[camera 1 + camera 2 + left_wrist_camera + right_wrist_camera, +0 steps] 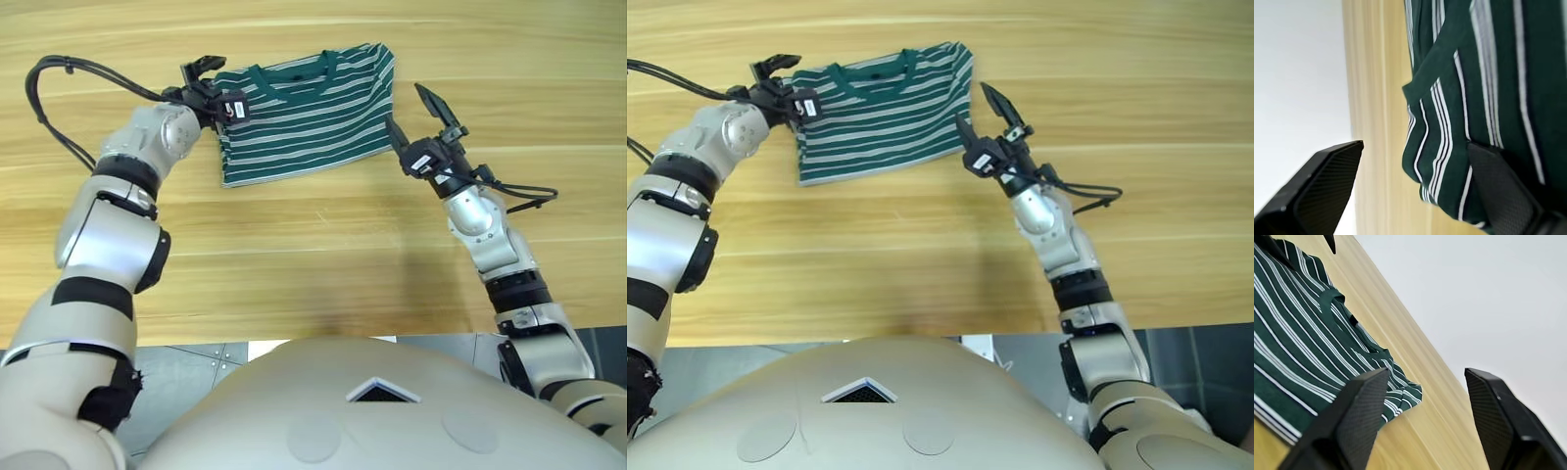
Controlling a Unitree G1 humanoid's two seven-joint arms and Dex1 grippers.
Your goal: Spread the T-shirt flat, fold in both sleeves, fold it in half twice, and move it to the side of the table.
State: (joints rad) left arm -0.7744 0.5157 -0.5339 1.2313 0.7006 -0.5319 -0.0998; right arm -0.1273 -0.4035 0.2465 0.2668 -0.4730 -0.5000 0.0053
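A green T-shirt with white stripes (304, 113) lies folded into a compact rectangle on the far middle of the wooden table (313, 245), collar toward the far side. My left gripper (214, 86) is at the shirt's far left corner and stands open, one finger over the bare wood and the other against the cloth (1449, 127). My right gripper (417, 117) hovers open just off the shirt's right edge with nothing between its fingers (1359, 416). The shirt's striped folds (1298, 347) lie to the left of it.
Light wood extends on all sides of the shirt, with wide bare room to the left, right and front. The table's near edge (294, 341) runs just in front of me. Black cables (59, 73) loop off my left wrist above the table.
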